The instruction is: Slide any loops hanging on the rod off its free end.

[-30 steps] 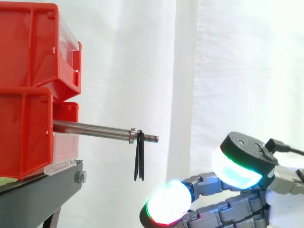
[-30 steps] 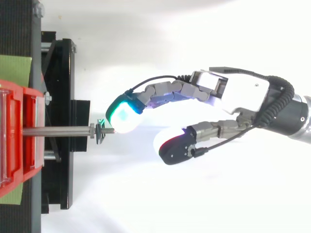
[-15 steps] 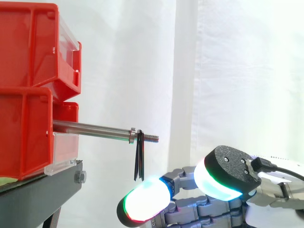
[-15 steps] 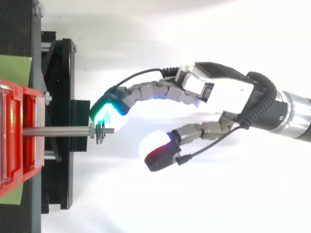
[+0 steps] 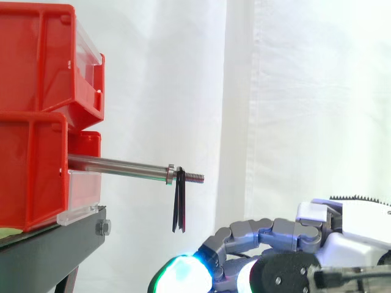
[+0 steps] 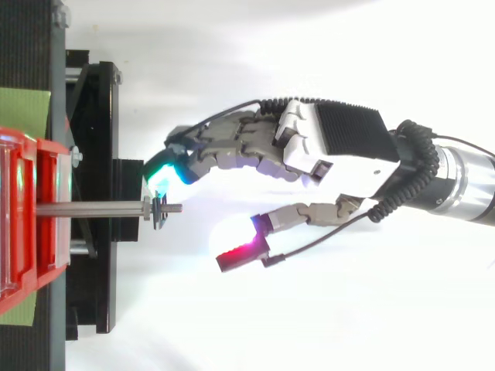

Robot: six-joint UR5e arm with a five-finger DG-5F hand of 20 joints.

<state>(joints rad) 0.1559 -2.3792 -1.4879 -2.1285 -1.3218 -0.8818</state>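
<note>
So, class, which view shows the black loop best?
Side view: the loop hangs full length from the rod, just inside its threaded end. From the top it is a short dark mark across the rod.

red bins (image 5: 36, 122), black stand (image 6: 100, 116) — silver rod (image 5: 116, 165), black loop (image 5: 179, 207) — white curtain (image 5: 305, 91)
</note>
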